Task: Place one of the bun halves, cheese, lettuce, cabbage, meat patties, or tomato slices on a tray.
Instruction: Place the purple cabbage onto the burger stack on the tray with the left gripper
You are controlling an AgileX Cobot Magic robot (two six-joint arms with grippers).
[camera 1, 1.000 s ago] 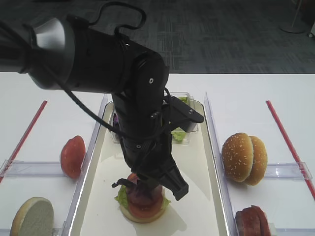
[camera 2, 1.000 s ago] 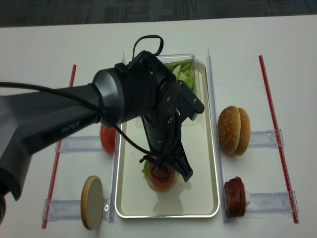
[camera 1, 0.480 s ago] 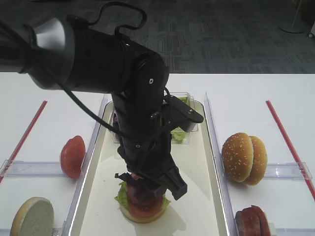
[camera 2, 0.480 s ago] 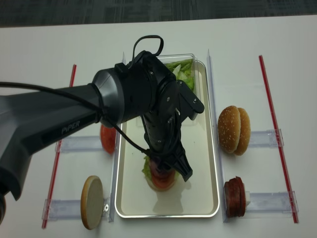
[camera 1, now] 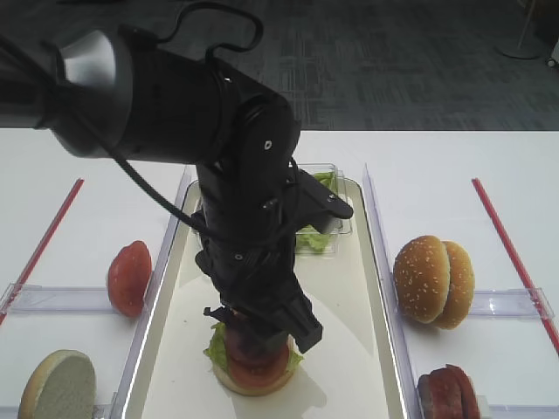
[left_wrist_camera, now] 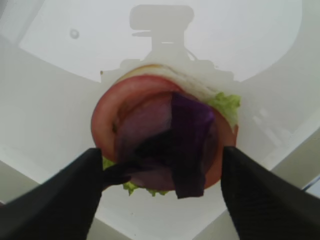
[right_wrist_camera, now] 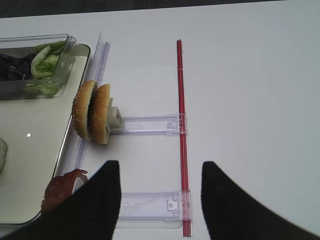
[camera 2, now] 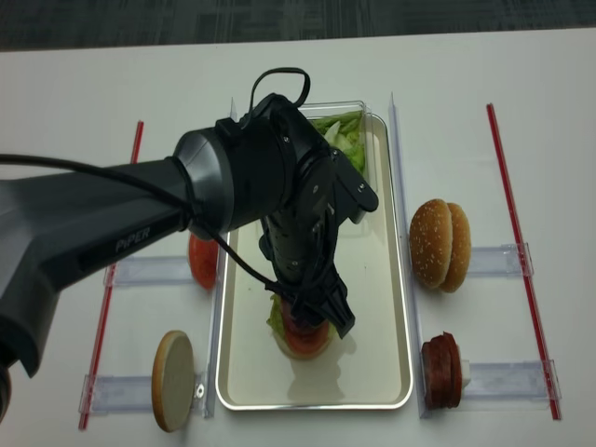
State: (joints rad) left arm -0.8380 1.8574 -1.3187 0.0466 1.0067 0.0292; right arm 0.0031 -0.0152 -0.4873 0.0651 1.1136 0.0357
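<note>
Now that the cabbage (left_wrist_camera: 185, 145) lies on the meat-topped stack in the tray (camera 2: 386, 368), the left gripper (left_wrist_camera: 160, 170), spread wide, should be lifted straight up.

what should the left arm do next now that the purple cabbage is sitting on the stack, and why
Probably lift the left end effector straight up. Its fingers stand wide apart on either side of the cabbage, which lies on the meat slice atop the stack in the tray. A straight rise should avoid dragging the loose cabbage off.
</note>
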